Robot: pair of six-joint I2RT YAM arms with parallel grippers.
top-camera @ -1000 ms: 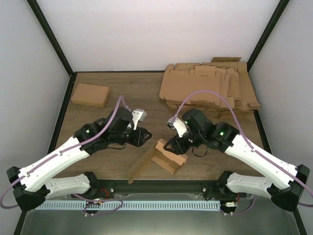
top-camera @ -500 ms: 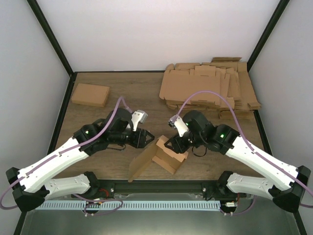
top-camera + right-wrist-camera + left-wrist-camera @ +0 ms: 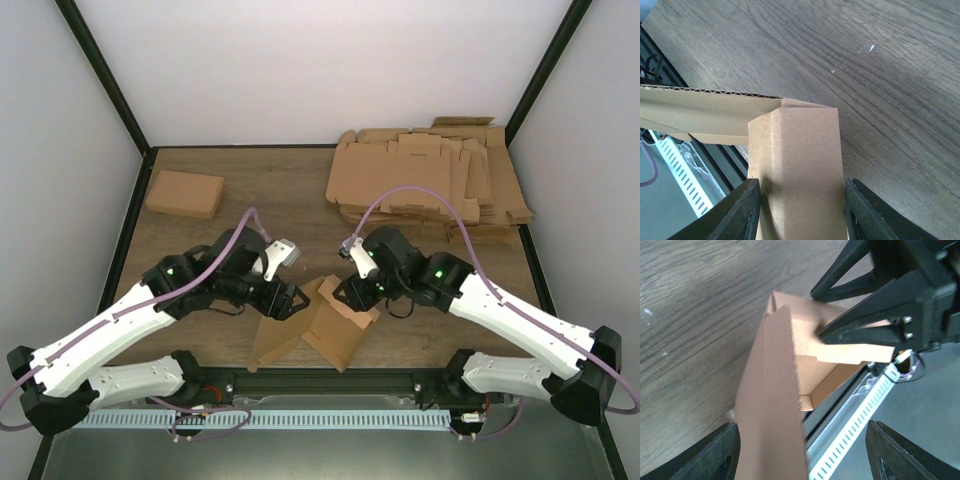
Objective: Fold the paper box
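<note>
The paper box [image 3: 332,330] is a partly folded brown cardboard piece at the table's near edge, with a long panel [image 3: 275,340] leaning out to its left. My right gripper [image 3: 343,293] is part open around an upright side panel [image 3: 795,150], with a finger [image 3: 742,210] near each edge. My left gripper [image 3: 287,300] stands wide open around the long panel [image 3: 772,405], which passes close to the left finger [image 3: 722,452]. In the left wrist view the right gripper's black fingers [image 3: 860,327] hold a flap above the box's hollow.
A thick pile of flat cardboard sheets [image 3: 430,180] lies at the back right. One closed brown box [image 3: 185,193] sits at the back left. The table's black front rail [image 3: 320,378] runs just below the box. Dark frame posts stand at the back corners.
My left gripper has opened wide and moved toward the near edge, around the long panel. The right gripper has stayed roughly in place at the box, which has turned a little.
</note>
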